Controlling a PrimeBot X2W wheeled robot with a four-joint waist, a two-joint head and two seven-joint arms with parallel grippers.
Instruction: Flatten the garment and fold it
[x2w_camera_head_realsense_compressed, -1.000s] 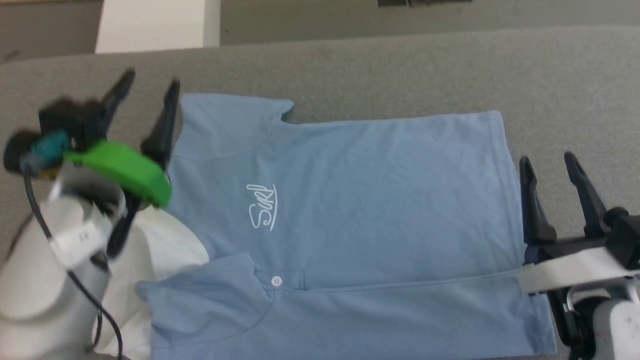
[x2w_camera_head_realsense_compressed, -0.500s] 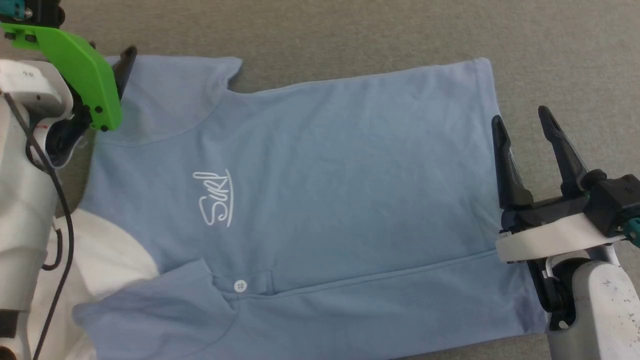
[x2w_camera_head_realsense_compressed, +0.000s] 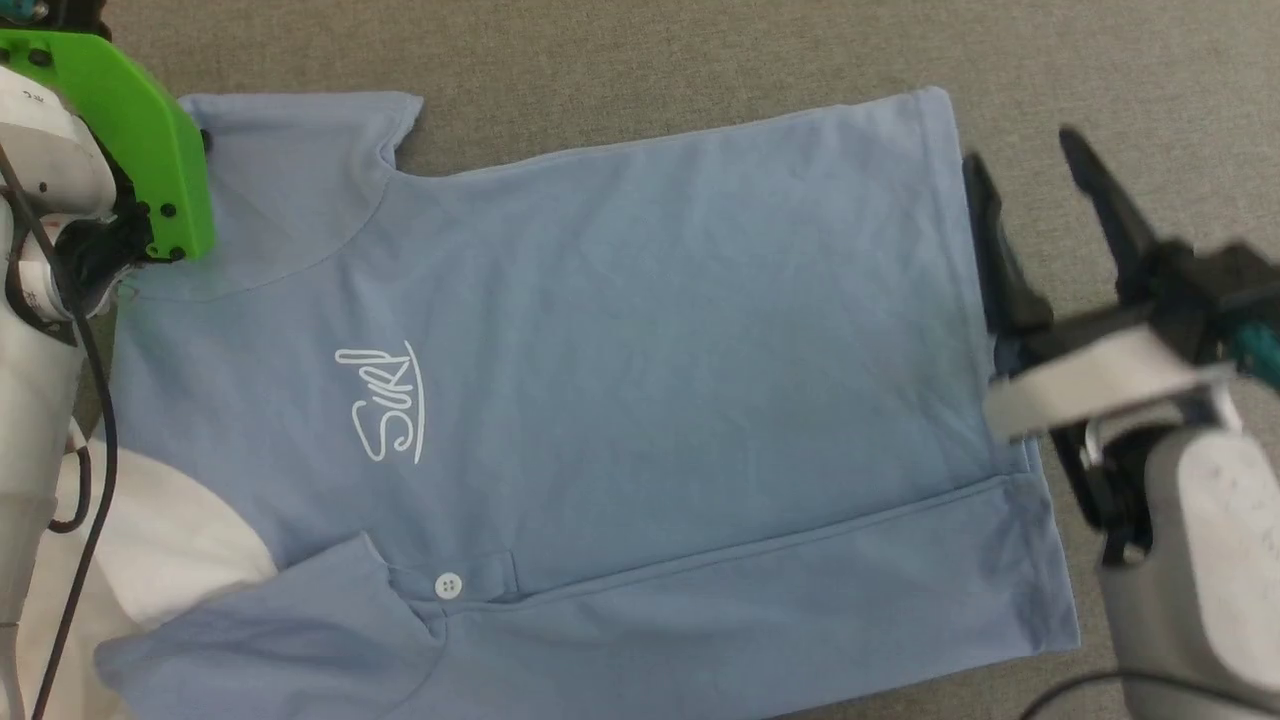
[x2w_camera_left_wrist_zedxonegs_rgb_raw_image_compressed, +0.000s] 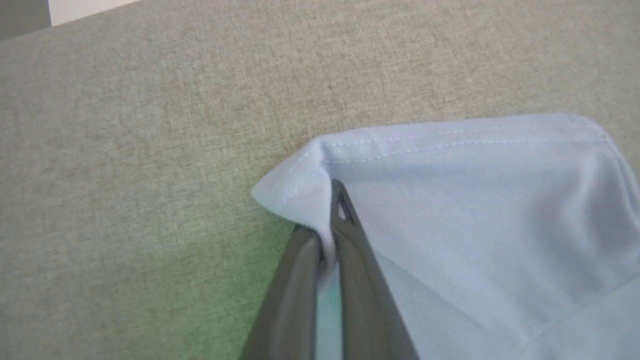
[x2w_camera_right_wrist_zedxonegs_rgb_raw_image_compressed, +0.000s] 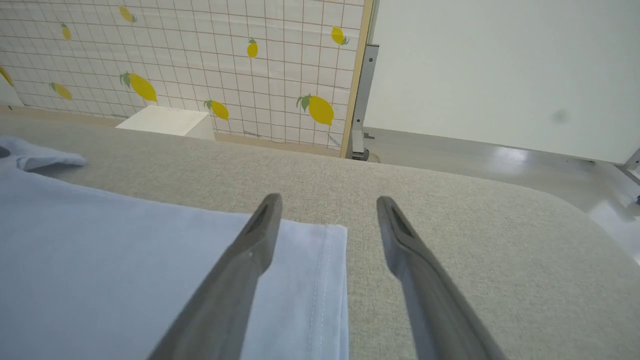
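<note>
Garment (x2w_camera_head_realsense_compressed: 640, 380): one light blue short-sleeved knit polo shirt is lying flat, front up, on the grey fabric-covered desk (x2w_camera_head_realsense_compressed: 700, 60), with its collar end toward the robot's left and its bottom hem toward the right.
Left claw (x2w_camera_left_wrist_zedxonegs_rgb_raw_image_compressed: 322, 220): it is pinching the stitched corner of the far sleeve (x2w_camera_head_realsense_compressed: 290, 150), its two dark fingers closed on the cloth.
Right claw (x2w_camera_head_realsense_compressed: 1020, 155): its two fingers are standing wide apart with nothing between them, at the garment's bottom hem (x2w_camera_right_wrist_zedxonegs_rgb_raw_image_compressed: 320, 280).
Head view alone: it is showing the whole shirt front, the white collar (x2w_camera_head_realsense_compressed: 170, 540) spreading out at the lower left, and a bright green plastic bracket (x2w_camera_head_realsense_compressed: 140, 130) covering the left claw's fingers.
Left wrist view alone: it is showing the grip itself, with the sleeve corner rising into a small peak around the fingers.
Right wrist view alone: one finger is hanging over the hem, the other over bare desk; whether either is touching cannot be told. Beyond the desk, a white gridded wall panel printed with yellow lemons (x2w_camera_right_wrist_zedxonegs_rgb_raw_image_compressed: 200, 65) and a white box (x2w_camera_right_wrist_zedxonegs_rgb_raw_image_compressed: 167, 122) are showing.
Writing: a white script chest logo (x2w_camera_head_realsense_compressed: 385, 405) is beginning with an S and is underlined; the remaining letters are not clearly readable.
Count: one garment, one logo, one small white button (x2w_camera_head_realsense_compressed: 449, 585), two claws.
</note>
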